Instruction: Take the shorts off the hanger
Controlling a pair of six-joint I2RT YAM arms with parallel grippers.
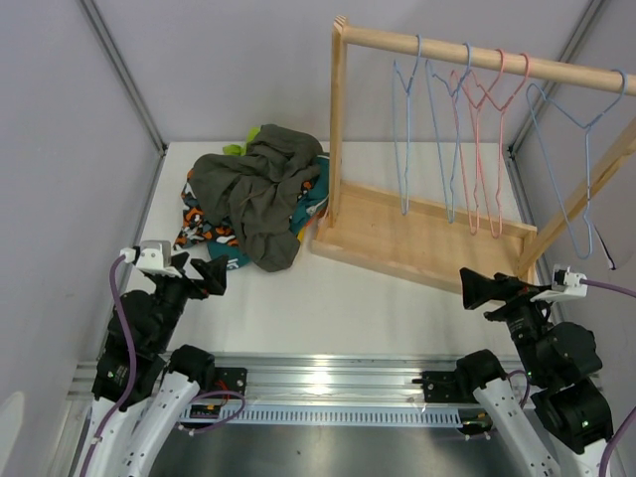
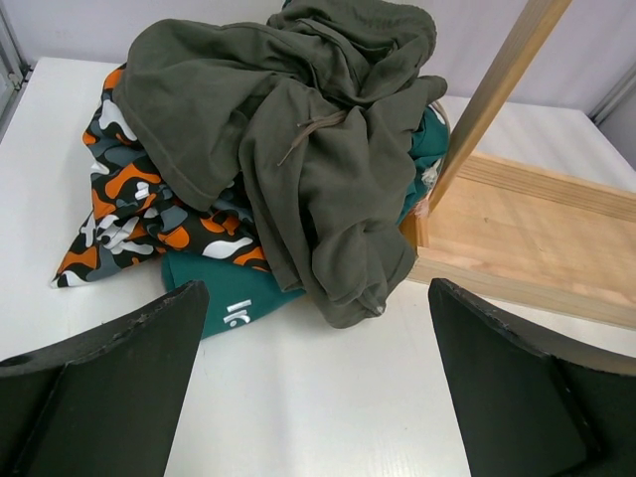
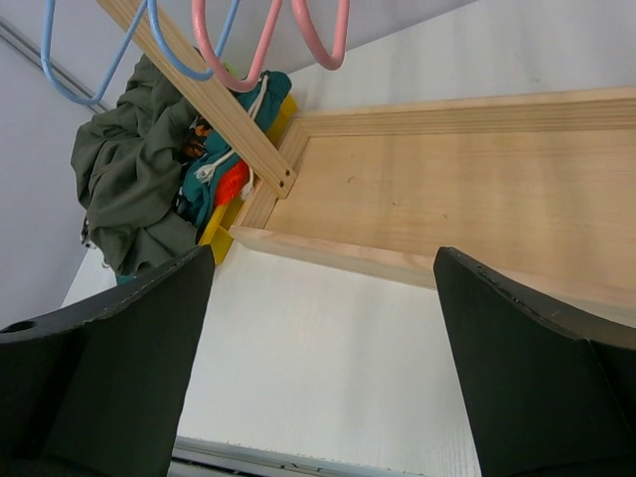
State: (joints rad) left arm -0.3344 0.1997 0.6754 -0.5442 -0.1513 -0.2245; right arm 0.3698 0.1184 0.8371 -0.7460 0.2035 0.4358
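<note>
To my eye the job is finished: the wire hangers (image 1: 402,149) on the wooden rack (image 1: 427,243) all hang bare. The shorts (image 1: 253,199) lie heaped on the worktop (image 1: 338,308), against the left end of the rack's base. The olive-grey pair (image 2: 298,129) drapes crumpled on top, over the camouflage pair (image 2: 129,214) and the dark teal pair (image 2: 234,303). The left claw (image 2: 318,397) and right claw (image 3: 318,378) both stand apart, holding nothing.
</note>
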